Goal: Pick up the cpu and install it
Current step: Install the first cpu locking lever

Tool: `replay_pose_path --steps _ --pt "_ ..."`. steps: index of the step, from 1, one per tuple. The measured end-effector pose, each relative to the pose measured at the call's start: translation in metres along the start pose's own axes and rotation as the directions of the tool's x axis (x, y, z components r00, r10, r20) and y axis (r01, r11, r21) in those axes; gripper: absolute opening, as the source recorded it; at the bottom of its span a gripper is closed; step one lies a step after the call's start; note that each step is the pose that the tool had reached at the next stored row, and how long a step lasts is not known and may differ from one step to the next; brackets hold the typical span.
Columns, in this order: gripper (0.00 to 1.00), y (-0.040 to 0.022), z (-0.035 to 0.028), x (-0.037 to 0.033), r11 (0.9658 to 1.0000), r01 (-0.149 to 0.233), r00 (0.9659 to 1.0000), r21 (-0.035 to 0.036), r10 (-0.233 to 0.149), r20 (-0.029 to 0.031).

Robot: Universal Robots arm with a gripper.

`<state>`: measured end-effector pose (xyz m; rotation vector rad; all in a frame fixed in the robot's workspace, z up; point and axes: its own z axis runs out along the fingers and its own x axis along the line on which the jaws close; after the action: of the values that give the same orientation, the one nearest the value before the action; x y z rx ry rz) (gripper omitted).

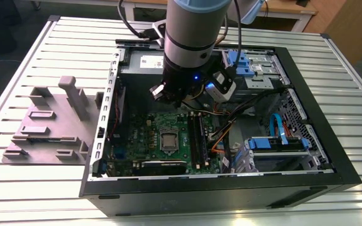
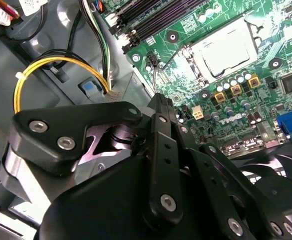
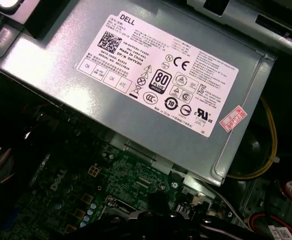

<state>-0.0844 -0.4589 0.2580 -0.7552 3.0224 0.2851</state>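
Observation:
The cpu [image 2: 224,49] is a silvery square lying flat inside the dark socket with its metal frame [image 2: 195,70] on the green motherboard [image 2: 265,60]. In the exterior view the cpu [image 1: 168,140] sits in the middle of the board inside the open computer case [image 1: 307,117]. My gripper [image 1: 173,101] hangs under the arm's wrist above the far edge of the board, behind the socket and apart from it. In the second wrist view the gripper [image 2: 158,102] is seen from behind its black linkage, with the cpu well beyond its tip.
A large grey metal box with a white label [image 3: 160,75] lies close beside the gripper. Memory sticks [image 1: 197,136] stand at the socket's right in the exterior view. A yellow cable loop [image 2: 51,70], orange cables [image 1: 222,136] and blue drive bays [image 1: 275,141] crowd the case. A grey fixture [image 1: 49,122] sits outside it.

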Motion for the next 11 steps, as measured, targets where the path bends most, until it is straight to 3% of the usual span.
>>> replay_pose_path --steps 5,7,11 --pt "0.10 -0.0003 0.0011 0.0001 1.0000 -0.001 1.0000 -0.0015 0.001 0.0011" --pt "0.10 -0.0003 0.0013 0.0000 0.9998 0.000 0.9999 -0.0182 0.000 0.0109" --pt "0.10 -0.0003 0.0017 0.0001 0.9998 0.000 0.9999 -0.0211 0.000 0.0127"
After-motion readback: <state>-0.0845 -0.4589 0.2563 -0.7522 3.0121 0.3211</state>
